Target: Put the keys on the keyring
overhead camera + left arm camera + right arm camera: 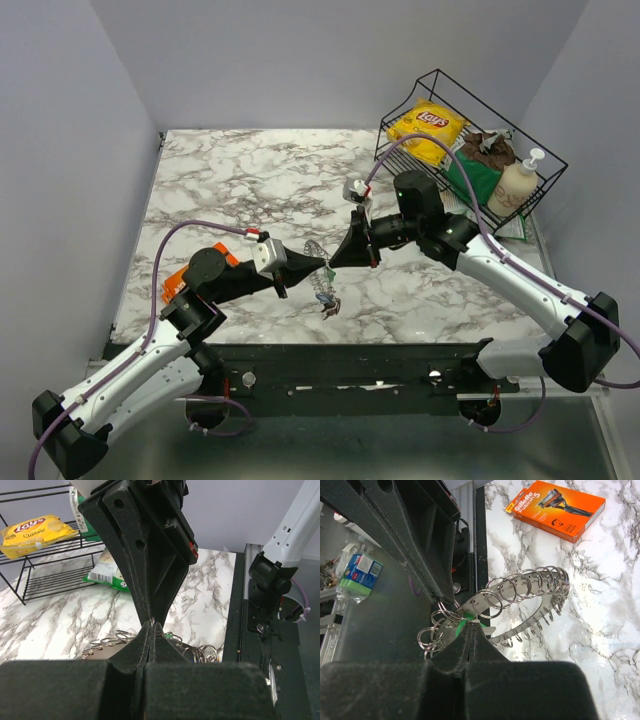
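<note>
From above, the left gripper [320, 265] and the right gripper [337, 262] meet tip to tip over the white marble table [250, 180]. The thin silvery keyring of linked metal loops [315, 255] hangs lifted from this meeting point. The tiny keys with coloured plastic heads [329, 306] dangle at its low end.

In the left wrist view, the left fingers are clenched, and they seem to pinch the keyring [112, 641] at the very tip.

In the right wrist view, the right fingers are pressed together too, with a small green key head [465, 625] at their tip. I cannot tell if they pinch the key or a loop.

Both holds look very shallow. If one arm pulls or twists, the thin metal may slip out and the whole bunch would drop.
</note>
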